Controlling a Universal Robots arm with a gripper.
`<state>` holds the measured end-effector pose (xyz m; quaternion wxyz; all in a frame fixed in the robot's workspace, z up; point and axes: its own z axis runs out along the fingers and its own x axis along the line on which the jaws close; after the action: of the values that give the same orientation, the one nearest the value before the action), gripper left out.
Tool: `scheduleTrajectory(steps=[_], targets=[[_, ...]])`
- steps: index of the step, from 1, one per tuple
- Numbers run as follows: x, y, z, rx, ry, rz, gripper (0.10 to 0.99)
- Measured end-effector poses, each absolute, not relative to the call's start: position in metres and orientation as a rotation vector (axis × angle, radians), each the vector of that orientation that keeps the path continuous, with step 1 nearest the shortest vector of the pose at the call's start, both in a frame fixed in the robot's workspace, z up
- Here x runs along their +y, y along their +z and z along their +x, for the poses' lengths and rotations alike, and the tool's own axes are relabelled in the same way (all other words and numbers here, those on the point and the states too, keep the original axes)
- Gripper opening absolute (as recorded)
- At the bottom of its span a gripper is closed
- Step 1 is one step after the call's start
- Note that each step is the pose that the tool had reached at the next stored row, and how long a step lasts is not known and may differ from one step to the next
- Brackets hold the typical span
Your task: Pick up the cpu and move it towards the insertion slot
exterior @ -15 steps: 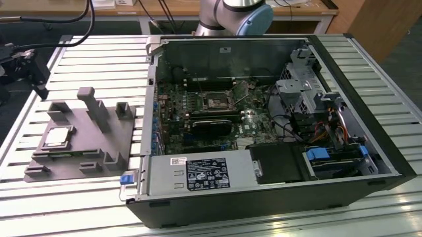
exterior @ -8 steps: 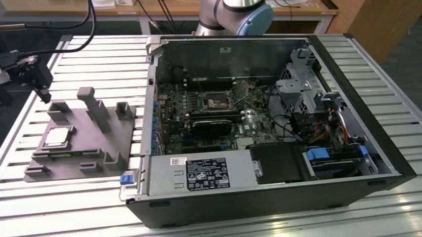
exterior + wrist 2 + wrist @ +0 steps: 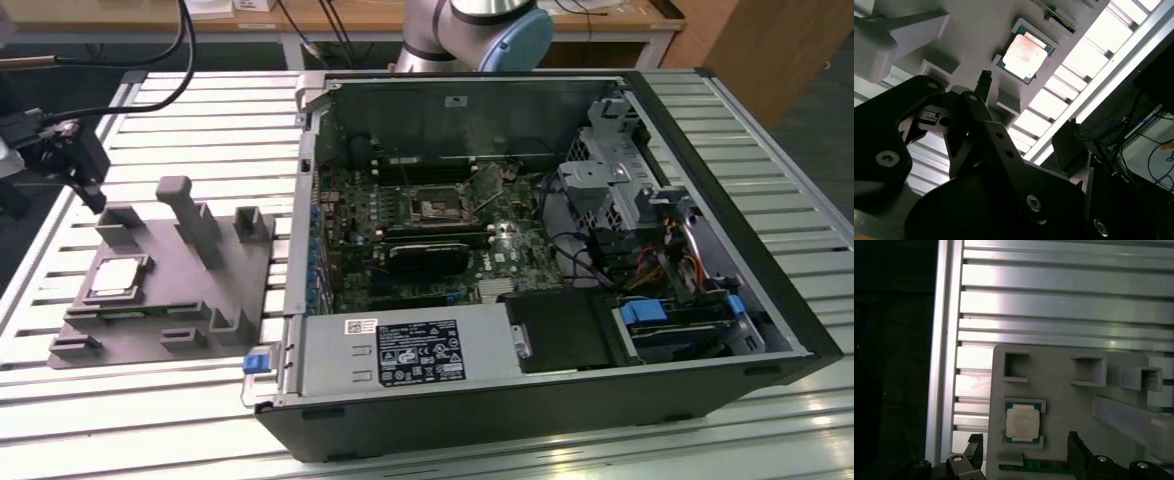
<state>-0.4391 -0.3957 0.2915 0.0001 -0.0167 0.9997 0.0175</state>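
Gripper point(image 3: 1023, 440), empty and spread wide, is hovering above the grey fixture point(image 3: 1069, 395); the cpu point(image 3: 1023, 422) is lying in the fixture's recess, just ahead of it.

Everything sits on a silver slatted aluminium desk point(image 3: 187, 110), long extruded ribs with dark gaps between them. Light glares pretty hard off those ribs in the first wrist view. Behind it there's a light wooden-topped workbench on white metal legs point(image 3: 374, 15). At the exterior view's right stands a brown wooden panel point(image 3: 767, 50), with dark grey floor point(image 3: 830, 140) below.
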Motion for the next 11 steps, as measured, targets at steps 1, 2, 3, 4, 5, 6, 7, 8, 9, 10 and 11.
scheduleTrajectory(steps=[1, 2, 3, 4, 5, 6, 7, 8, 9, 10, 11], targets=[[-0.3957, 0.2908, -0.4391, 3.14, 0.055, -0.052, 0.765], [-0.3957, 0.29, -0.4391, 3.141, 0.055, -0.053, 0.765], [-0.3957, 0.289, -0.4391, 3.141, 0.055, -0.053, 0.765], [-0.3958, 0.288, -0.4392, 3.141, 0.055, -0.053, 0.765], [-0.3958, 0.287, -0.4392, 3.141, 0.055, -0.053, 0.765], [-0.3958, 0.286, -0.4392, 3.141, 0.055, -0.053, 0.765], [-0.3958, 0.2852, -0.4392, 3.141, 0.055, -0.053, 0.765], [-0.3958, 0.2846, -0.4392, 3.141, 0.055, -0.053, 0.765], [-0.3958, 0.284, -0.4392, 3.141, 0.055, -0.053, 0.765], [-0.3958, 0.2834, -0.4392, 3.141, 0.055, -0.053, 0.765], [-0.3958, 0.2827, -0.4392, 3.141, 0.055, -0.053, 0.765]])
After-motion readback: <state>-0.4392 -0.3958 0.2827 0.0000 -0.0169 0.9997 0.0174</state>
